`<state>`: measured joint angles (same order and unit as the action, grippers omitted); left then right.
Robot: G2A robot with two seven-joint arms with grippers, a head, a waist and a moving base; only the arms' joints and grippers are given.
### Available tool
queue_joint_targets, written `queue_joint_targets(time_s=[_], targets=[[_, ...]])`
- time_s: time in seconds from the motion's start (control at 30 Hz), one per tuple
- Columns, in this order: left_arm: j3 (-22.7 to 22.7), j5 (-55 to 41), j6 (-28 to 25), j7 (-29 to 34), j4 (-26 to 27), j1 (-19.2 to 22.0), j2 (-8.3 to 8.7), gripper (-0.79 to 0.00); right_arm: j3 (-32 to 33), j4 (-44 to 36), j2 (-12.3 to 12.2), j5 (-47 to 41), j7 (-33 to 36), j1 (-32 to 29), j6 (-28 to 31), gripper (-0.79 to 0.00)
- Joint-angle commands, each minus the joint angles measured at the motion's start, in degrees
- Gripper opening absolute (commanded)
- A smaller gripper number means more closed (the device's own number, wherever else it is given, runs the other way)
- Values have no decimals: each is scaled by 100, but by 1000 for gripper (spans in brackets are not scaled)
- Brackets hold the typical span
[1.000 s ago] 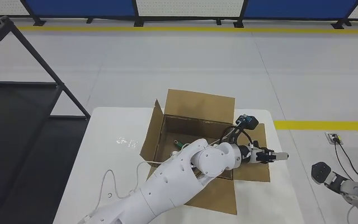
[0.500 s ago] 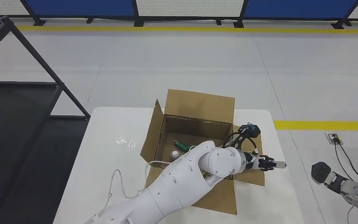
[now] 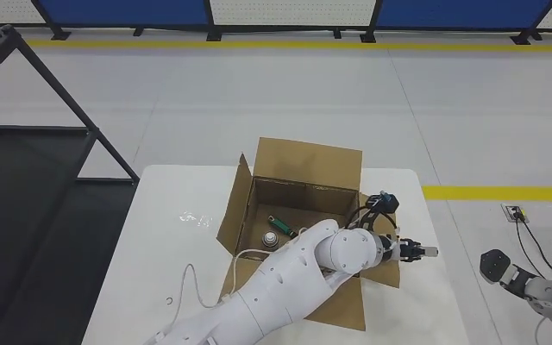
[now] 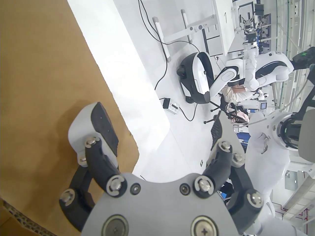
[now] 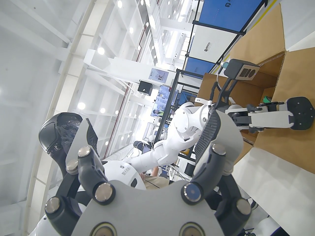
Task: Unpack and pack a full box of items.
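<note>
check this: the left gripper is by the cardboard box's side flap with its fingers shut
Not quite. The left gripper is by the cardboard box's side flap, but its fingers are open with nothing between them, as the left wrist view shows.

One cardboard box (image 3: pixel 310 160); two items inside: one green stick (image 3: pixel 280 226), one round-topped container (image 3: pixel 270 240); one table (image 3: pixel 172 250).

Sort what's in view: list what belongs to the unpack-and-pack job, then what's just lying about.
Job in hand:
- cardboard box
- green item and round pale item inside it
- left gripper, open over the box's flap
- right gripper, open, apart from the box

Lying about:
- small shiny bits on the table
- black rack
- floor socket
</note>
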<state>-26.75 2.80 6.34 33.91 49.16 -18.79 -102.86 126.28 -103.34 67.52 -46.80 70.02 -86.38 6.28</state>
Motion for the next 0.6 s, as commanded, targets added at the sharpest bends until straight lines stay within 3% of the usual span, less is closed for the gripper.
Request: queue_joint_targets(time_s=[0.0,0.13,0.27,0.57], targets=[[-14,25,-3,0,-37,-4,-32,0,0,0,0,0,0,0,0,0],[-202,27,-193,-322,111,-37,-59,0,0,0,0,0,0,0,0,0],[-539,91,-392,-490,530,-140,35,0,0,0,0,0,0,0,0,0],[-1334,1079,-64,-506,2502,-996,489,0,0,0,0,0,0,0,0,0]])
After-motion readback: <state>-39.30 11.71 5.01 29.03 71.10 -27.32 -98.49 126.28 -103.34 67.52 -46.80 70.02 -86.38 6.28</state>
